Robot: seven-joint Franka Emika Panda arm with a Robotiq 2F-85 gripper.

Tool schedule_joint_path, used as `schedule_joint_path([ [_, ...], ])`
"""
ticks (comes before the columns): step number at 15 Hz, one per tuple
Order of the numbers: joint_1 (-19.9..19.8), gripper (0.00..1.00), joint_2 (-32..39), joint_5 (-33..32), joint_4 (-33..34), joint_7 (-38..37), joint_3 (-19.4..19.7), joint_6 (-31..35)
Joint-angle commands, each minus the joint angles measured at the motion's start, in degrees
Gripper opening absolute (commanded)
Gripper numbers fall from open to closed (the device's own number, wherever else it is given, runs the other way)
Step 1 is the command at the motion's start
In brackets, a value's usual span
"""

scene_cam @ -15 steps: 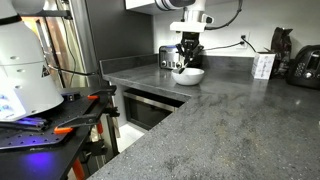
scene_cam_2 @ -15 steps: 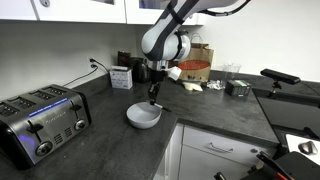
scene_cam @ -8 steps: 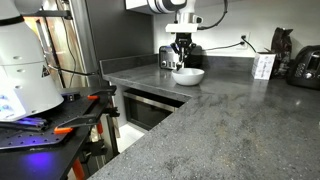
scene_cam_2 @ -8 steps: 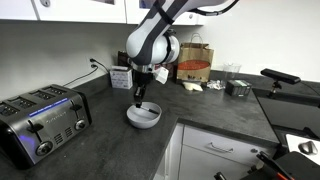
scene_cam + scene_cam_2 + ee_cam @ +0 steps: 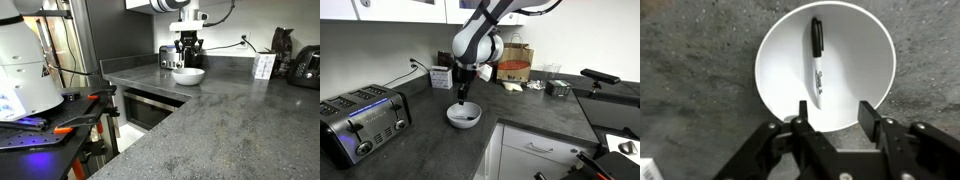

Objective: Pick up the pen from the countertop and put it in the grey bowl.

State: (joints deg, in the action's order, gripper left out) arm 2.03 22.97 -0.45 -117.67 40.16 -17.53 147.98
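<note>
The thin dark pen (image 5: 817, 62) lies flat inside the round pale grey bowl (image 5: 775, 85). Its black cap end is near the far side of the bowl. Nothing touches the pen, and it rests on the smooth bottom by itself. The job looks done, because the pen is off the dark grey speckled stone surface (image 5: 690, 70) and in the bowl, where it is meant to be. The black two-fingered tool (image 5: 835, 118) hangs over the bowl. Its fingers stand wide apart and there is nothing between them. It is likely open like this because the pen is meant to stay in the bowl. In an exterior view the tool points straight down above the bowl and does not touch it. That is a good spot for letting a pen drop inside and not onto the rim. The bowl stands near the front edge of the surface, close to the inner corner where the surface bends. The black and silver toaster (image 5: 360, 120) sits well apart from the bowl, toward one end of the surface. The tool should go straight up next, so its fingers do not bump the rim.
</note>
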Motion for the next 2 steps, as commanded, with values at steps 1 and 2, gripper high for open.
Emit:
schedule_joint_path([
  [1, -2.67, 0.92, -5.47, 6.24, -2.32, -1.86, -0.67, -11.37],
  [2, -3.59, 0.98, -7.14, 9.41, -2.63, -0.74, -0.9, -15.57],
])
